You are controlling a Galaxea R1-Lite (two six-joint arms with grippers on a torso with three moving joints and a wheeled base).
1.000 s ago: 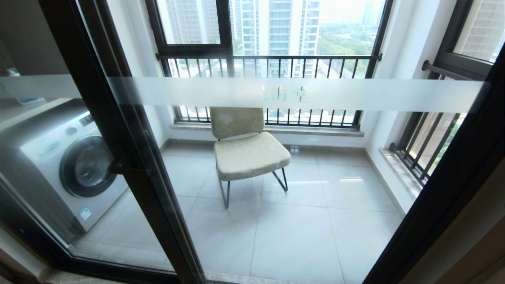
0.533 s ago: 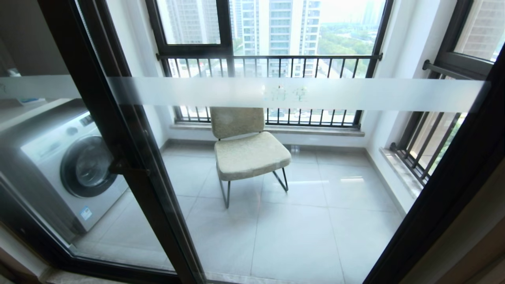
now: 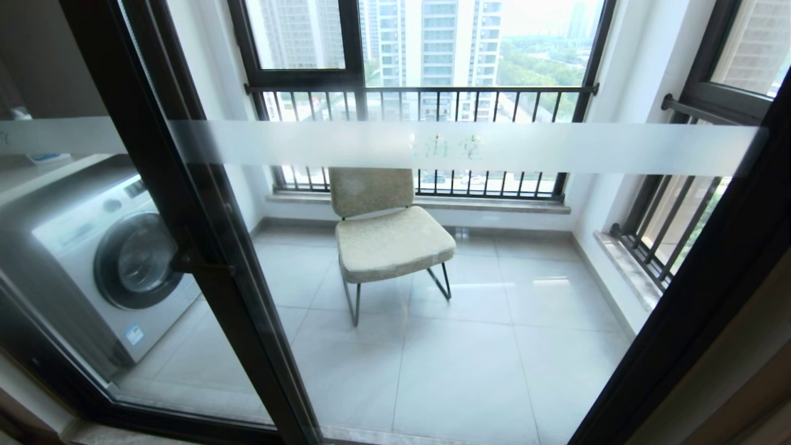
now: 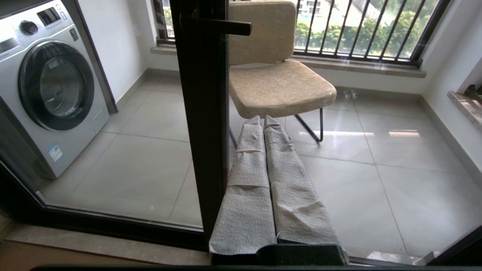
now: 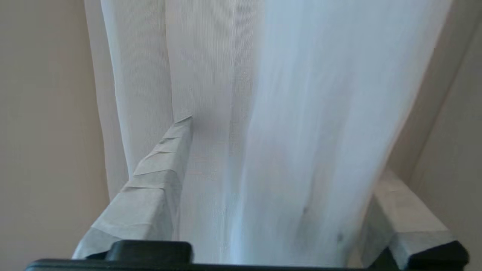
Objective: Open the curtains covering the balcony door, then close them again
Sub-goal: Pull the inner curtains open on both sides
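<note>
door (image 3: 432, 259): black-framed glass, frosted stripe, uncovered in head view | curtain (image 5: 241, 124): sheer white pleats, right wrist view only, hanging between right gripper (image 5: 290, 188) fingers spread wide, ungripped | left gripper (image 4: 263, 124): cloth-wrapped fingers pressed together, empty, facing door

Through the balcony door (image 3: 204, 247), uncovered, a beige chair (image 3: 386, 238) stood on tiles right of a washing machine (image 3: 105, 259).
</note>
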